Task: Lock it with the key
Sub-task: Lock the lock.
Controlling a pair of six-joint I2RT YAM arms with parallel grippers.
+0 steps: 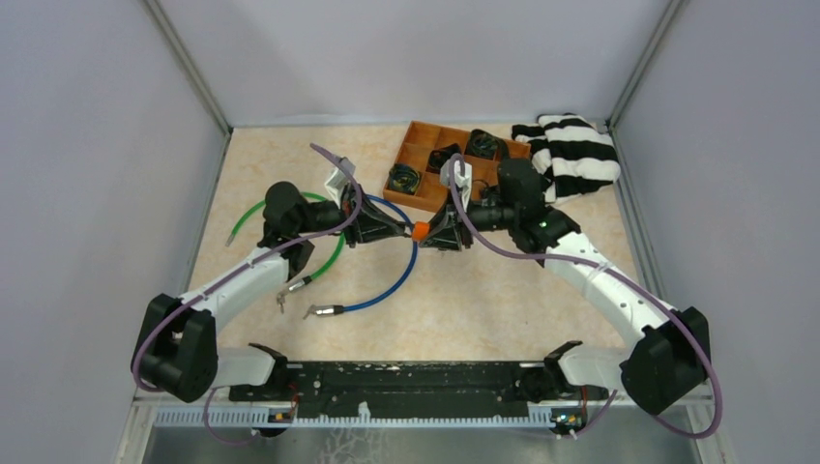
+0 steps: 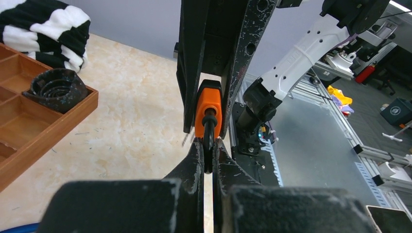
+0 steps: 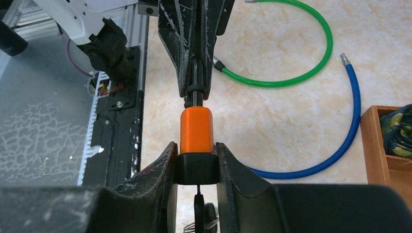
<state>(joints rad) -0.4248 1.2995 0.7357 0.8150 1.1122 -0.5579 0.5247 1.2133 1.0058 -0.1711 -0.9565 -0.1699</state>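
So, left gripper (image 2: 208,145) is pinched fully shut on the black shackle (image 2: 209,127) of the orange lock (image 3: 196,128). Right gripper (image 3: 196,158) is clamped around the lock's black end cap. They meet mid-frame in the top view. The key (image 3: 199,206) sits just below that cap. Green cable (image 3: 272,85) and blue cable (image 3: 357,97) lie left and below, wooden tray (image 2: 48,133) and striped cloth (image 1: 575,155) upper right.

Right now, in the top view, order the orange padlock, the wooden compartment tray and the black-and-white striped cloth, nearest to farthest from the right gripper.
From the right gripper:
1. The orange padlock, at its fingertips.
2. The wooden compartment tray, just behind.
3. The black-and-white striped cloth, far right corner.
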